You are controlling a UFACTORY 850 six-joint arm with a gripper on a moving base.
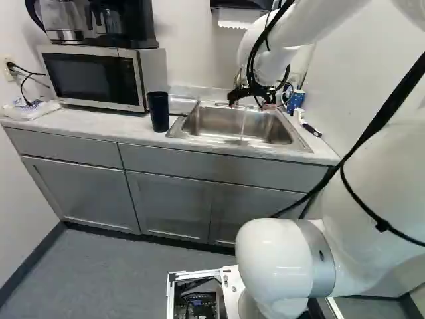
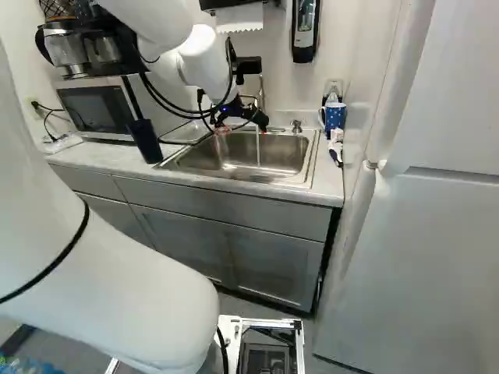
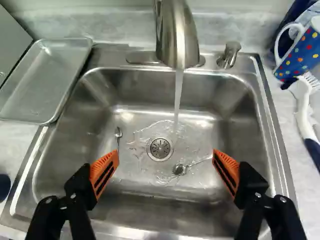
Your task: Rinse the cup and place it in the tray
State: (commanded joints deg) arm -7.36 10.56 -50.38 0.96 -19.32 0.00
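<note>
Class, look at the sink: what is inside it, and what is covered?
Inside the sink are a drain, two spoons and running water. The open gripper covers parts of the sink's sides; anything behind it cannot be seen.

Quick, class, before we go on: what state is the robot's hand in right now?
Hand: open, its two orange-padded fingers wide apart over the sink, holding nothing.

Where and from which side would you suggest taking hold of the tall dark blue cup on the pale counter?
I'd close the fingers around the cup at mid-height, coming level over the counter's front edge: it stands upright near that edge, shows no handle, and the silver microwave stands farther back.
</note>
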